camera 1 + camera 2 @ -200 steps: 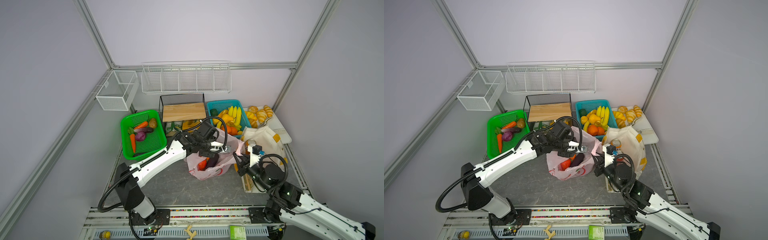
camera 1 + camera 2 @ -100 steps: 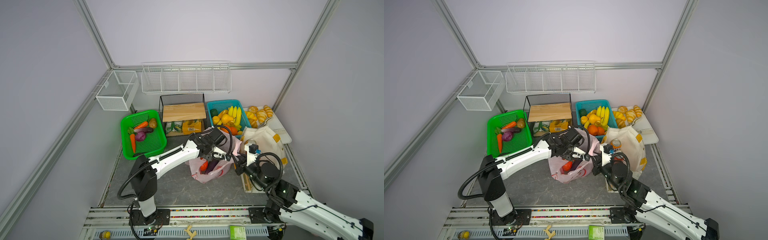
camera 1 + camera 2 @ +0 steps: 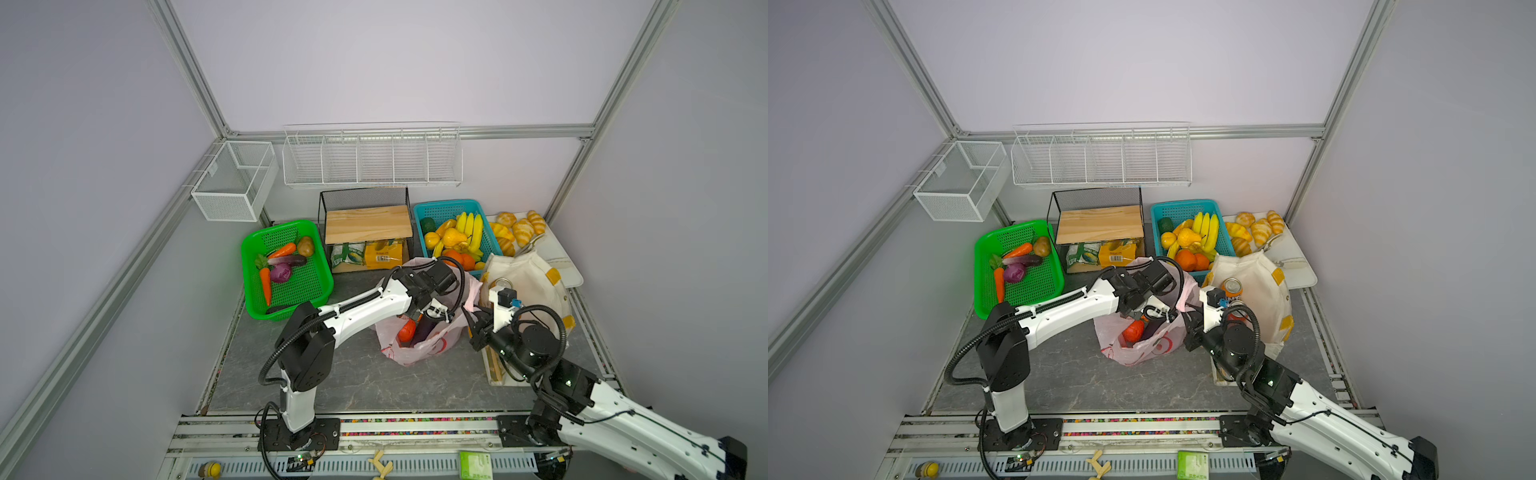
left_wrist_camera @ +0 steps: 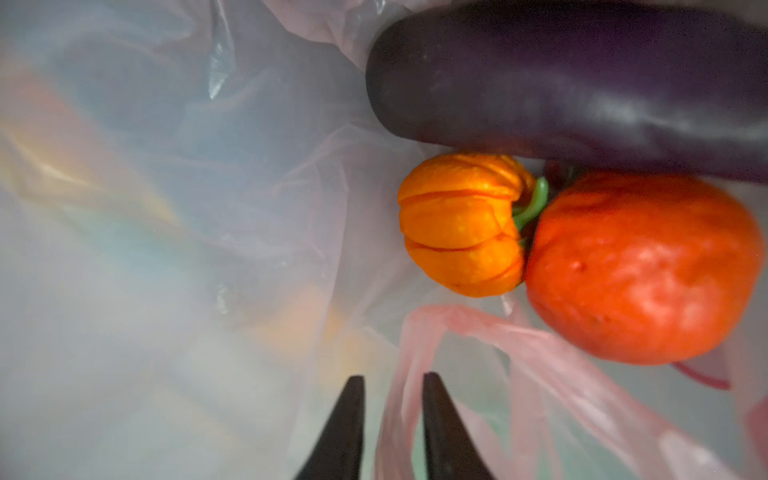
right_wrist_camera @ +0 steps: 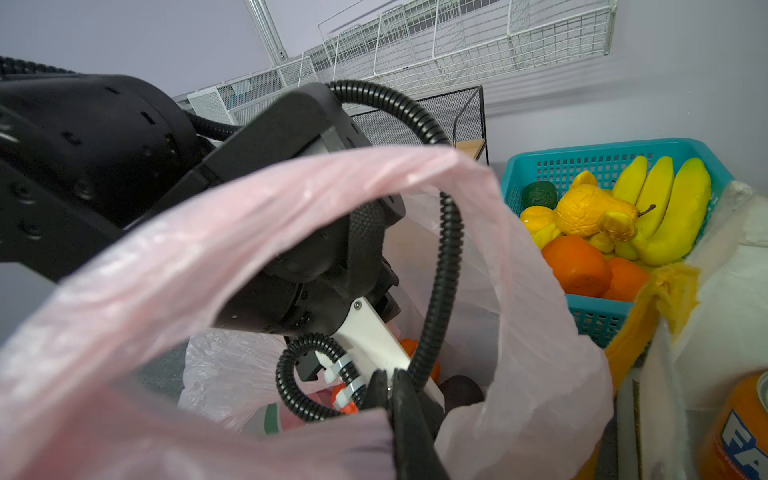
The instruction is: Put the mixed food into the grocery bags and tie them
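A green mesh basket (image 3: 307,286) sits at ten o'clock on the grey worktop (image 3: 332,374) and holds carrots (image 3: 265,284). At twelve o'clock stands a black wire rack (image 3: 361,195) with a wooden shelf (image 3: 368,223), and under it lie what seem to be snack packets (image 3: 368,255). A teal basket (image 3: 444,209) at one o'clock holds bananas (image 3: 469,226) and oranges (image 3: 459,258). Croissants (image 3: 521,230) rest on a white tray (image 3: 561,257) at two o'clock.

Pretty cramped inside the pink bag (image 3: 415,355): stuffed with eggplant (image 4: 582,83), pumpkin (image 4: 461,224), tomato (image 4: 640,266). Hemmed in by tote (image 3: 528,274) on the right, teal basket (image 3: 446,203) behind. Plenty of bare tabletop (image 3: 353,386) out front though.
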`<state>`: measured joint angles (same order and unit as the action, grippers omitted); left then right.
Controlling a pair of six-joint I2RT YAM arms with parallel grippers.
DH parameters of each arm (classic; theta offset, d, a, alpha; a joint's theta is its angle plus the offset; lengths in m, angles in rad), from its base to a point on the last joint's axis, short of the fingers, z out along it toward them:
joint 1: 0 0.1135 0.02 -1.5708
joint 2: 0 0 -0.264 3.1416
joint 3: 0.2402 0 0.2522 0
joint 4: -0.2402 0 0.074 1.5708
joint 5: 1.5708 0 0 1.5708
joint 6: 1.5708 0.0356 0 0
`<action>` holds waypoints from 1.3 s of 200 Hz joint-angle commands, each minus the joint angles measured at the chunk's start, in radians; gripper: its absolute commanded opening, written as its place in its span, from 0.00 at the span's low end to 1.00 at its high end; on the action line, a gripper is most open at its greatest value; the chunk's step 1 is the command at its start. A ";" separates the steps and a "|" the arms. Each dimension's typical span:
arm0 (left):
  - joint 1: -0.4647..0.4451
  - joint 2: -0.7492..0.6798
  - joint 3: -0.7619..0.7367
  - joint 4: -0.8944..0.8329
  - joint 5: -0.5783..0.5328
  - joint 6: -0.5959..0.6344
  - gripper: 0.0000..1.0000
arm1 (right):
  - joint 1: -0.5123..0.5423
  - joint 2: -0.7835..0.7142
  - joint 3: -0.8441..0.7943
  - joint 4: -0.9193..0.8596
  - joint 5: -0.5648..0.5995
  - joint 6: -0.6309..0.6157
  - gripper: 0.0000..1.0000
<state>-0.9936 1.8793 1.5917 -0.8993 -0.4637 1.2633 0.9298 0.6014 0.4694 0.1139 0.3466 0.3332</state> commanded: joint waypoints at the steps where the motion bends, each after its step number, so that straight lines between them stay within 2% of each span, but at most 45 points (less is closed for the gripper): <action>1: -0.001 -0.046 0.029 0.011 0.029 -0.009 0.01 | -0.003 -0.010 0.025 0.014 0.007 -0.002 0.09; 20: 0.010 -0.099 0.025 0.041 0.093 -0.071 0.00 | -0.005 -0.029 0.025 0.004 0.027 -0.012 0.09; 50: 0.055 -0.228 -0.049 0.152 0.264 -0.184 0.00 | -0.005 -0.045 0.041 -0.018 0.052 -0.034 0.09; 93: 0.119 -0.450 -0.254 0.480 0.549 -0.431 0.00 | -0.005 -0.024 0.077 -0.054 0.085 -0.066 0.09; 133: 0.200 -0.579 -0.379 0.720 0.715 -0.701 0.00 | -0.013 0.034 0.148 -0.126 0.119 -0.088 0.08; 160: 0.261 -0.654 -0.493 0.953 0.839 -0.926 0.00 | -0.032 0.114 0.225 -0.196 0.126 -0.094 0.08; 195: 0.290 -0.708 -0.626 1.184 0.884 -1.113 0.00 | -0.107 0.239 0.378 -0.335 0.065 -0.118 0.11; 218: 0.322 -0.721 -0.704 1.351 0.854 -1.266 0.00 | -0.144 0.273 0.461 -0.368 -0.020 -0.190 0.21; 241: 0.329 -0.723 -0.761 1.478 0.794 -1.367 0.00 | -0.154 0.293 0.565 -0.451 -0.084 -0.314 0.45; 260: 0.329 -0.721 -0.784 1.519 0.764 -1.397 0.00 | -0.155 0.319 0.688 -0.572 -0.155 -0.387 0.59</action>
<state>-0.6666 1.1679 0.8314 0.4526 0.3424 0.0025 0.7818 0.9039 1.0344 -0.3290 0.3073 0.0895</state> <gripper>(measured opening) 0.047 0.531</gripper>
